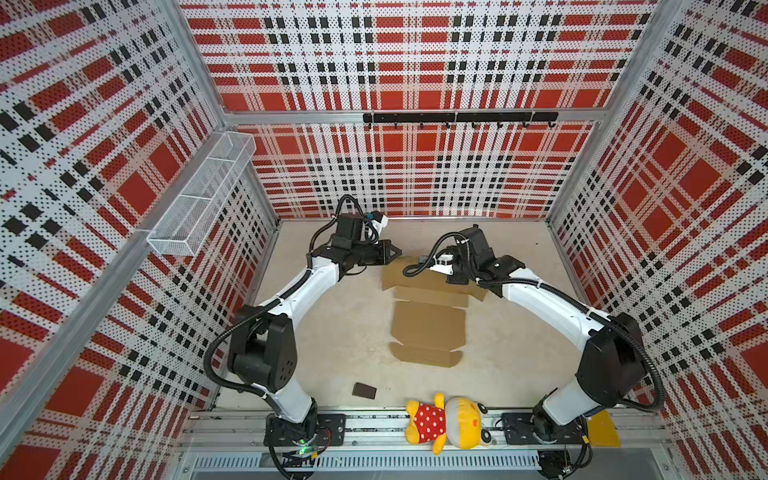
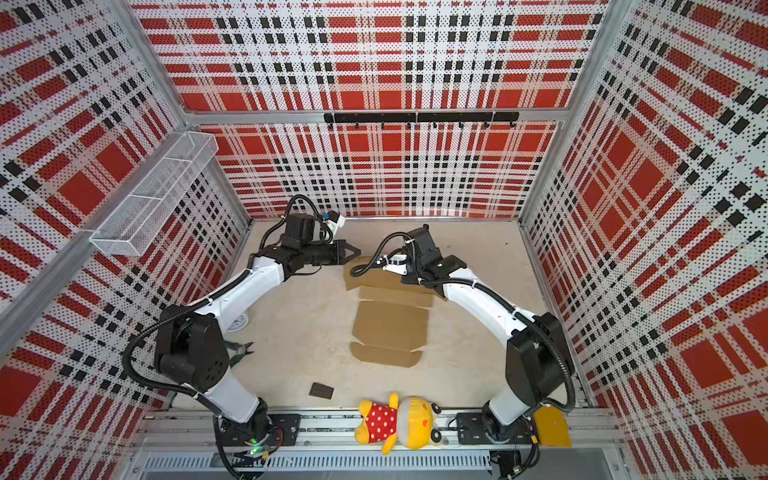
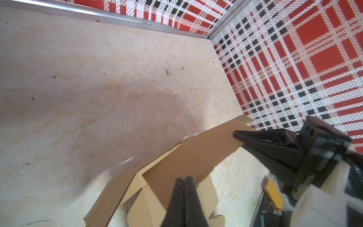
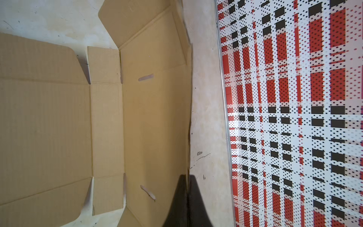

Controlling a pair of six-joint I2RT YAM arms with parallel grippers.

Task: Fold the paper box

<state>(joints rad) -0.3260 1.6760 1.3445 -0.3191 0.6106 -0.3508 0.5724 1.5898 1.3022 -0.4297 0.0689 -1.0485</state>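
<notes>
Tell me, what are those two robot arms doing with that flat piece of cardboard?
They are working on folding the paper box, which lies mostly flat and open on the table. Both arms reach to its far end. The right gripper has its jaws shut on the far edge, which is tipped up a little. The left gripper has its jaws shut too, by the far left corner, but I cannot tell whether it is pinching the cardboard. The rest is not folded yet.
</notes>
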